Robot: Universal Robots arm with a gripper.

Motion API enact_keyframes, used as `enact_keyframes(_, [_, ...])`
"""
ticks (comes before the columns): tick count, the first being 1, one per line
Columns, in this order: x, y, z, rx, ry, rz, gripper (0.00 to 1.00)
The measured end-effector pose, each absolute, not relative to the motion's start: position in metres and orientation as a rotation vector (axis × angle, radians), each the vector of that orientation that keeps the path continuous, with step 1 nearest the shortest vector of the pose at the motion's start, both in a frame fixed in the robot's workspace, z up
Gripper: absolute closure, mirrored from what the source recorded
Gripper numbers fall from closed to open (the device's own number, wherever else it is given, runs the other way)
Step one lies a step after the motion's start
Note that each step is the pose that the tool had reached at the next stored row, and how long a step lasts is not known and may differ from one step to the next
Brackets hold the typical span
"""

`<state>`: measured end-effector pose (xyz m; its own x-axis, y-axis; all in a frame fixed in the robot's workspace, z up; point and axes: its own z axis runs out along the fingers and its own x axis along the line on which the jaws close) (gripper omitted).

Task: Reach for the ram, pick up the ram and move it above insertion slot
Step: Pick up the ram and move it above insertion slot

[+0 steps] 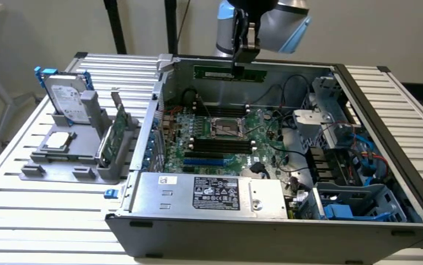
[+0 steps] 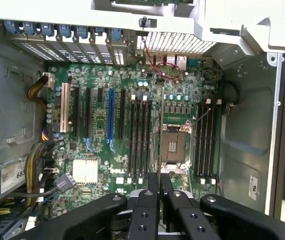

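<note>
We see the black two-fingered gripper (image 1: 239, 65) hanging high over the open computer case, its fingers (image 2: 154, 187) pressed together on the thin, long, narrow green circuit-board ram stick (image 1: 231, 73). In the wrist view the two dark finger blocks sit side by side with only a sliver between them.

The ram is held by its upper edge, roughly at mid-length, directly beneath the fingertips. Its long axis runs level, from the exterior view's left to the exterior view's right, parallel to the case's far wall and in front of it. The stick hangs on edge, clear of the green motherboard (image 1: 219, 132) below.

On the board, black memory slots (image 2: 140, 142) lie in rows on either side of the square silver processor socket (image 2: 173, 145).

The dark grey metal computer case (image 1: 270, 232) lies on its side on a ribbed aluminium table (image 1: 42, 221). On the exterior view's left a grey plastic fixture (image 1: 64, 160) holds a silver hard drive with blue rails (image 1: 68, 96) and an upright green expansion card (image 1: 119, 132). A pale wall and black stand poles are behind.
</note>
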<state>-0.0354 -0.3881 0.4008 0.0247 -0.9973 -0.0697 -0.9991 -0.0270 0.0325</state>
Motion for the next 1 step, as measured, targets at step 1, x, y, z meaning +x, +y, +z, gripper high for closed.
enact_keyframes(1, [-0.0354,-0.3881,0.4008,-2.230,2.173,0.113,0.87])
